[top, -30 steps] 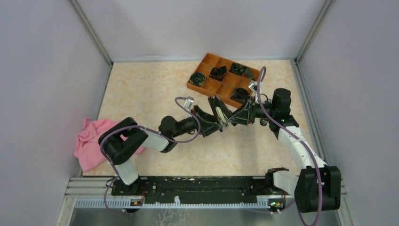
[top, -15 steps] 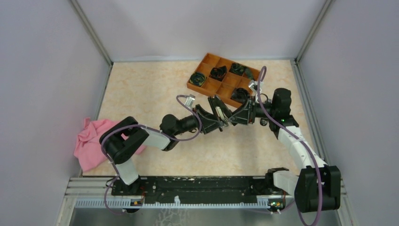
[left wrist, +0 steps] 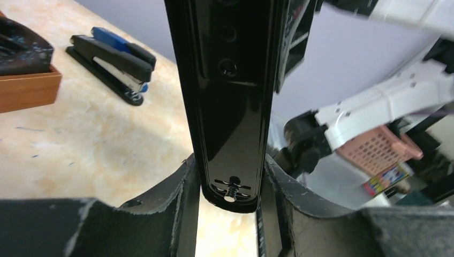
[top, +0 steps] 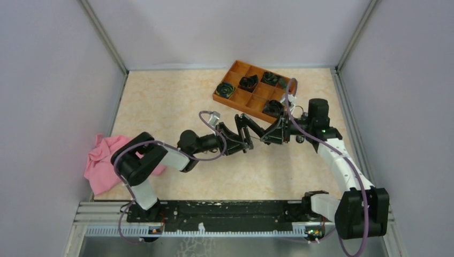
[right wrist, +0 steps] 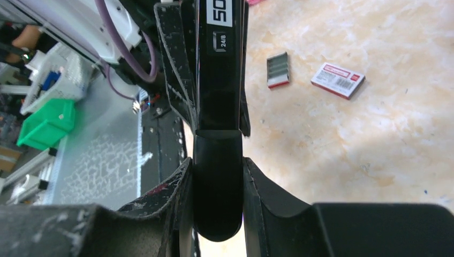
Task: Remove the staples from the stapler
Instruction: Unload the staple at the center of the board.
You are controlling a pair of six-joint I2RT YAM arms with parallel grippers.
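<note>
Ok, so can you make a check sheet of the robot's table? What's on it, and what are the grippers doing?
Surface: beige marbled table.
Job's things: black stapler held between both arms, swung open in a V; a ribbed grey strip of staples lies on the table beside a small white and red box.
Clutter: orange tray with dark parts, pink cloth, a second, black and blue stapler.
Grippers: left gripper shut on one half of the black stapler; right gripper shut on the other half.
Cables: purple cables loop along both arms.
Surroundings: pale walls; green bin and pink basket beyond the table.
</note>
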